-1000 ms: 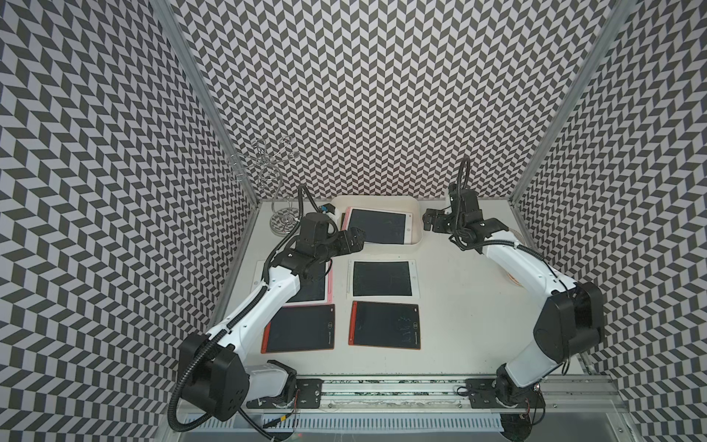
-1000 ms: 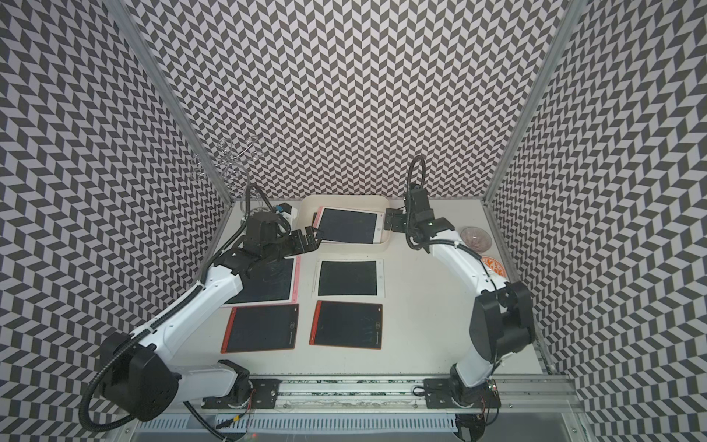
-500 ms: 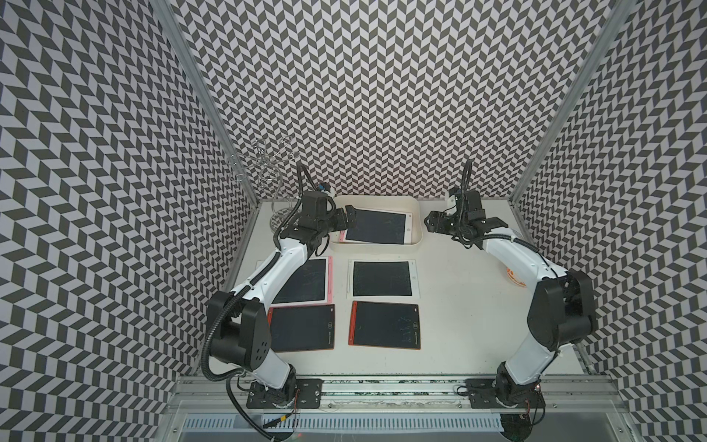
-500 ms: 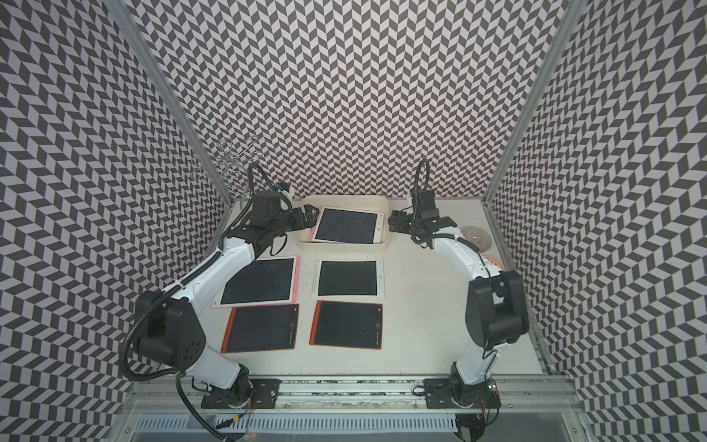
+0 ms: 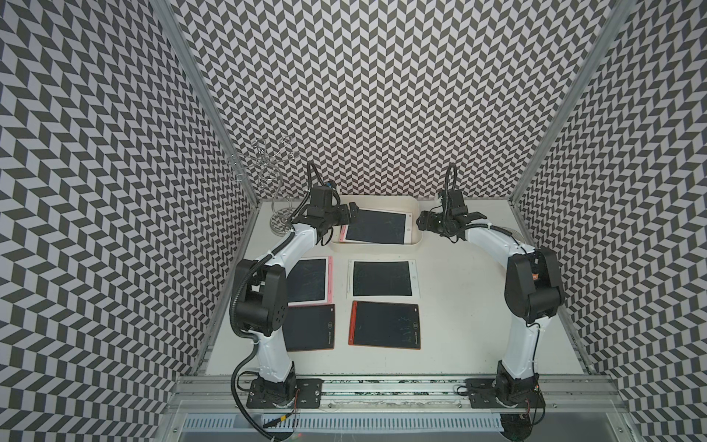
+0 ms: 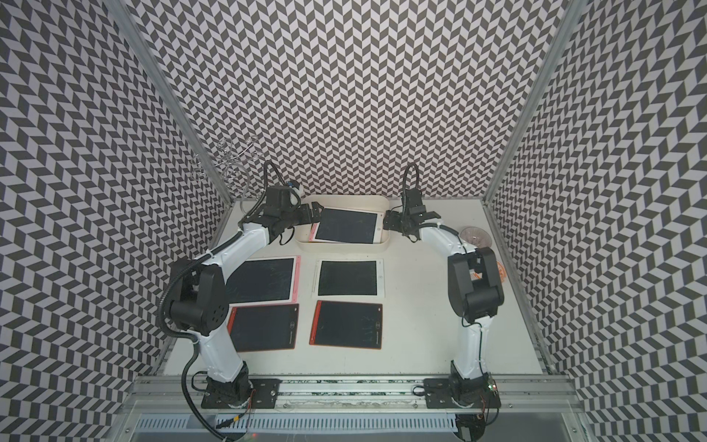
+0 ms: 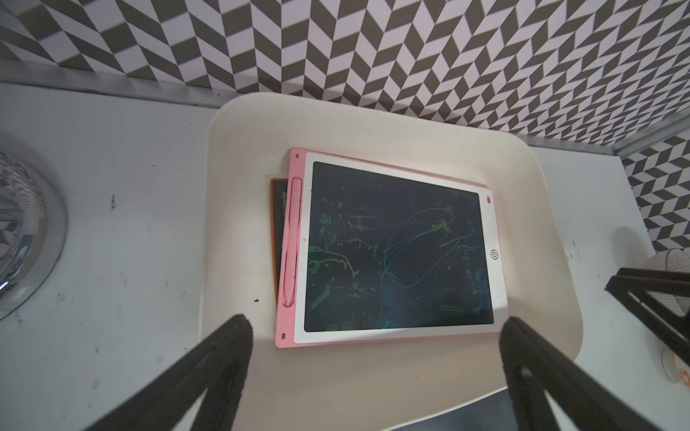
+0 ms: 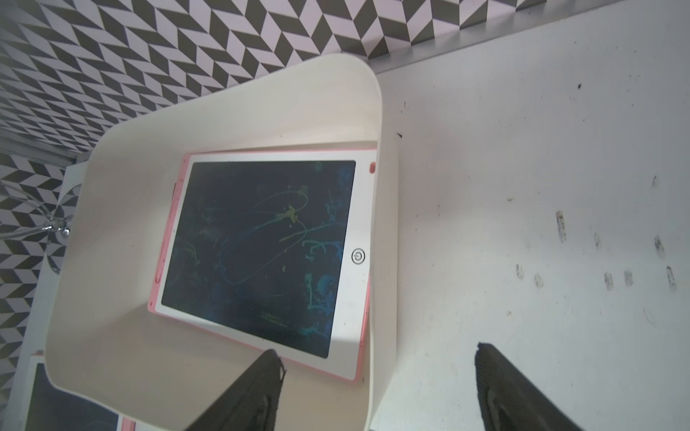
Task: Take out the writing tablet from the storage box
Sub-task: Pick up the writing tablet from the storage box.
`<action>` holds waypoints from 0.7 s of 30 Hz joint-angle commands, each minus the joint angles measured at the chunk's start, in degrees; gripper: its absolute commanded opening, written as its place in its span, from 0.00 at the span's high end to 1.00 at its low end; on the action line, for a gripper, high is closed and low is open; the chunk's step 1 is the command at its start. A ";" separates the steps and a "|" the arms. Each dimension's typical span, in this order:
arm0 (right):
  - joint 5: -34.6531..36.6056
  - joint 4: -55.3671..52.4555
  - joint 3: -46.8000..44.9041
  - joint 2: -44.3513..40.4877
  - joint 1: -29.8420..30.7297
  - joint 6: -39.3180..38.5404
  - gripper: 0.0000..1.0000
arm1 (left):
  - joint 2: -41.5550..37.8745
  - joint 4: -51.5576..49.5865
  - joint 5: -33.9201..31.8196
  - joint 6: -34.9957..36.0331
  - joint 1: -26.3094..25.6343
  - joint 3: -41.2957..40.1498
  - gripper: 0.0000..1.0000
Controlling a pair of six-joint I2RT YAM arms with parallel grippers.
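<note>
The cream storage box [image 5: 382, 199] [image 6: 344, 199] stands at the back of the table, in both top views. In it lies a writing tablet [image 5: 377, 226] [image 6: 346, 226] [image 7: 395, 246] [image 8: 257, 253] with a pink-and-white frame and a dark scribbled screen. A dark, orange-edged tablet [image 7: 278, 224] peeks out from under it. My left gripper [image 5: 350, 214] [image 7: 375, 322] hovers open over the box's left end, touching nothing. My right gripper [image 5: 421, 224] [image 8: 379, 354] is open astride the box's right wall [image 8: 384, 224], one finger inside and one outside.
Several tablets lie on the table in front of the box: a pink one [image 5: 310, 279], a white one [image 5: 382, 278] and two red ones [image 5: 310, 327] [image 5: 384, 325]. A wire rack [image 5: 275, 180] stands back left. A glass bowl [image 6: 474, 237] sits by the right wall.
My left gripper has swung back from above the table to the box's left end. My right gripper has slid to the box's right wall and its jaws have narrowed a little.
</note>
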 commanded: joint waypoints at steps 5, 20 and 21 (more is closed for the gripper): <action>5.93 -1.25 8.00 4.98 0.94 -1.67 0.24 | 5.69 -0.09 3.00 -0.49 0.33 6.40 0.01; 11.08 -4.54 15.78 12.57 3.15 -3.20 0.31 | 12.32 -4.59 1.28 2.38 0.33 10.52 0.01; 11.19 -4.83 16.43 13.27 3.19 -3.30 0.32 | 12.95 -5.23 1.30 2.70 0.33 11.26 0.01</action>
